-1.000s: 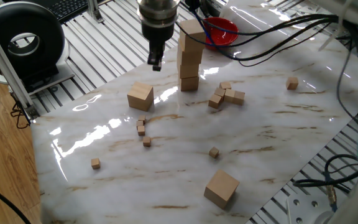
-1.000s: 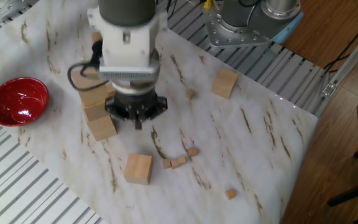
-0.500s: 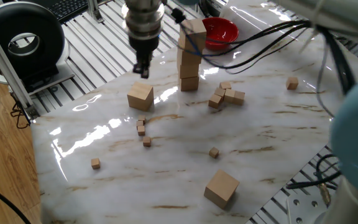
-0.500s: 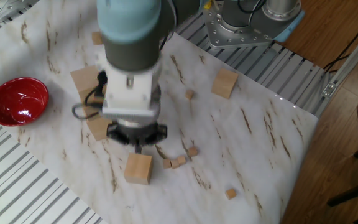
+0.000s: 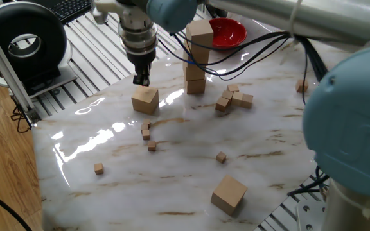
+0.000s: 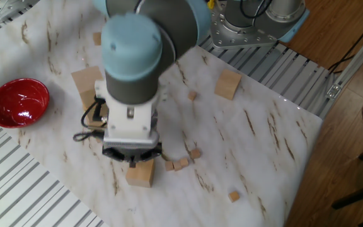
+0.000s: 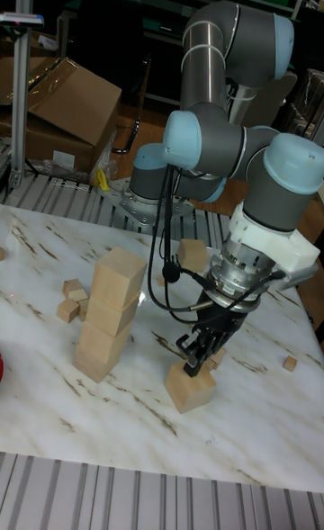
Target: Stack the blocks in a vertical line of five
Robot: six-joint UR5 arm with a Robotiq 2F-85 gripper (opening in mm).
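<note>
The jaws (image 5: 141, 79) hung just above the loose block (image 5: 145, 99), and this block lay almost straight below them, a little toward the front edge of the counter (image 5: 108, 186). In the tall fixed view the fingertips (image 7: 193, 366) seemed to be at the top face of the same block (image 7: 190, 388), but I could not tell whether they already touched it. The jaws looked nearly closed and held nothing; how wide the gap was, the pictures did not show clearly.

From the loose block, the stack (image 5: 196, 58) stood near, toward the red bowl (image 5: 226, 32). It counted about four blocks, leaning a little and not perfectly lined up, so in my judgement one more block was needed to make five. The loose block was a cube, so it had no long axis; its sides were turned a little against the counter edge, and the fingers probably needed to match this turn.

Another large block (image 5: 228, 194) lay well apart from the loose block, near the front edge. Tiny cubes (image 5: 148, 133) were scattered just in front of the loose block, and more tiny ones (image 5: 234, 98) lay beside the stack.
</note>
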